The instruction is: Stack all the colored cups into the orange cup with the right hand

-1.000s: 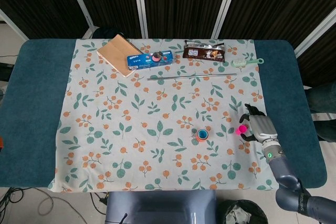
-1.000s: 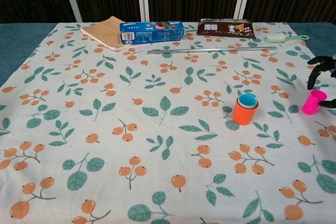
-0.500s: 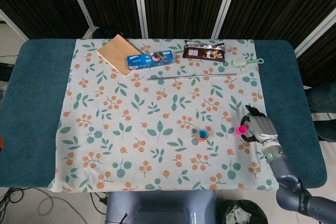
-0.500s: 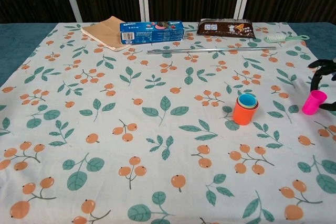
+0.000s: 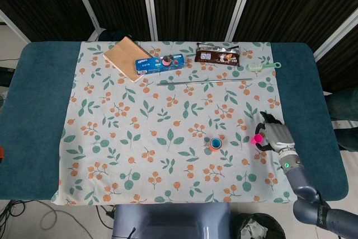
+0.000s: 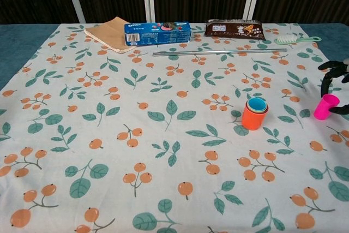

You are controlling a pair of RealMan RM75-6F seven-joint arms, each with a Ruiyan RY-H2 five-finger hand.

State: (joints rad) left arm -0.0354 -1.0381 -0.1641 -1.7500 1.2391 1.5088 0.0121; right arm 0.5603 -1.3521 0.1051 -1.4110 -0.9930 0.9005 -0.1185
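An orange cup (image 5: 215, 145) (image 6: 253, 117) stands on the floral cloth right of the middle, with a blue cup (image 6: 257, 105) nested inside it. A pink cup (image 5: 257, 138) (image 6: 325, 107) stands upright on the cloth further right. My right hand (image 5: 275, 136) (image 6: 334, 78) is at the pink cup, its dark fingers curving around it from the far side and the right. The frames do not show whether the fingers press on the cup. My left hand is in neither view.
Along the far edge lie a brown notebook (image 5: 124, 58), a blue cookie box (image 5: 159, 64), a dark snack bag (image 5: 217, 55) and a green brush (image 5: 263, 66). A thin metal rod (image 5: 204, 81) lies in front of them. The cloth's right edge (image 5: 285, 138) runs just past my hand.
My right hand has stayed at the pink cup. The cup has stayed in almost the same spot on the cloth.
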